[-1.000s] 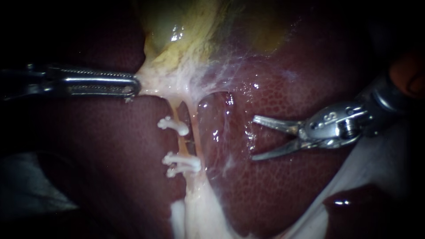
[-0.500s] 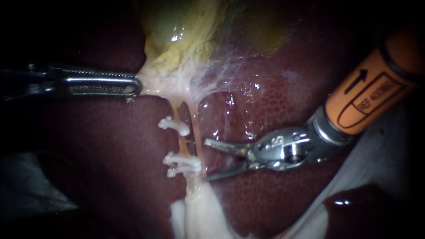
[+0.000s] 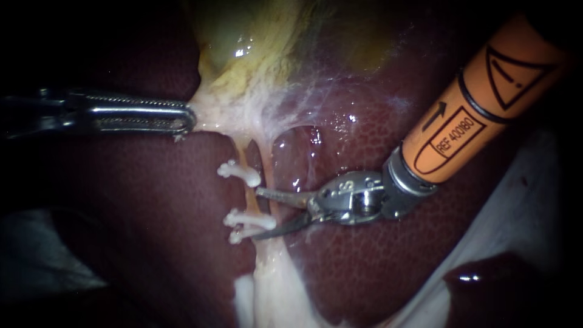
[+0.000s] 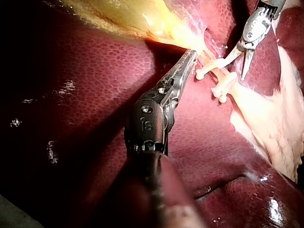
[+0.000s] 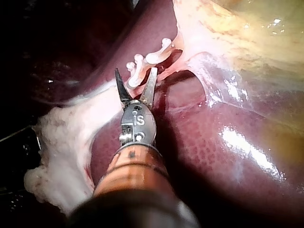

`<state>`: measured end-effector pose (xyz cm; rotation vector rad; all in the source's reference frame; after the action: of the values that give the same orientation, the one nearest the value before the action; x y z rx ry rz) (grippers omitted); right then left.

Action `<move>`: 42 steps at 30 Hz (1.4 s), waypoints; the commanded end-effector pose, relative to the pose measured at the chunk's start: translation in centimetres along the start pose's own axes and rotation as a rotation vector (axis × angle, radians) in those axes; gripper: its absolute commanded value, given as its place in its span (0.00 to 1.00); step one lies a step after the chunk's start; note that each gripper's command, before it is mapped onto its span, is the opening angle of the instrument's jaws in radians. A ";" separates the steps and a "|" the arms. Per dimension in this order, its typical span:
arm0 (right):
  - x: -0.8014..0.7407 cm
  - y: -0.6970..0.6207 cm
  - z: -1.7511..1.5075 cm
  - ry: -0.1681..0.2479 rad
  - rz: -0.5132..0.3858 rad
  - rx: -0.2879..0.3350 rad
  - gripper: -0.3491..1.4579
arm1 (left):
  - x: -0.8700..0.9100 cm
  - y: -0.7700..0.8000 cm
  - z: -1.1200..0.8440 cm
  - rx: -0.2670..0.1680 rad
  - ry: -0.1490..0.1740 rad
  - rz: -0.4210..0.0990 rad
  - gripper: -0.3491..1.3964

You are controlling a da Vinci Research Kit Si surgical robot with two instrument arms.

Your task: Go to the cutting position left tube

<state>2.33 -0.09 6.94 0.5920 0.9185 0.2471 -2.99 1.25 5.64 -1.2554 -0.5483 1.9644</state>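
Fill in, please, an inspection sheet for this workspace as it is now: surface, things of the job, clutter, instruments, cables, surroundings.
Surface: liver, dark red and wet; gallbladder above it.
Job's things: two tubes run side by side below the gallbladder; left tube; white upper clip and lower clips sit on them.
Clutter: nothing seen.
Instruments: left instrument, jaws shut on pale tissue under the gallbladder; right instrument, jaws open, tips at the tubes, one jaw just below the upper clip, the other by the lower clips.
Cables: nothing seen.
Surroundings: white cloth beside the liver; the rest is dark.
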 end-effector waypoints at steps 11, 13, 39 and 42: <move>-0.03 0.12 0.09 0.033 -0.036 0.063 0.99 | 0.00 0.00 0.00 0.000 0.000 0.000 0.00; 0.00 0.13 0.15 0.037 -0.048 0.078 0.98 | 0.00 0.00 0.01 0.000 0.000 0.000 0.00; 0.46 0.16 0.88 0.144 0.034 0.149 0.94 | 0.01 0.02 0.04 0.002 0.001 0.000 0.00; 0.50 0.15 0.91 0.154 0.063 0.152 0.95 | 0.01 0.02 0.04 0.003 0.001 0.000 0.00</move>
<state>3.38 -0.10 7.11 0.7549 1.0756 0.2925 -3.04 1.25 5.64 -1.2548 -0.5454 1.9634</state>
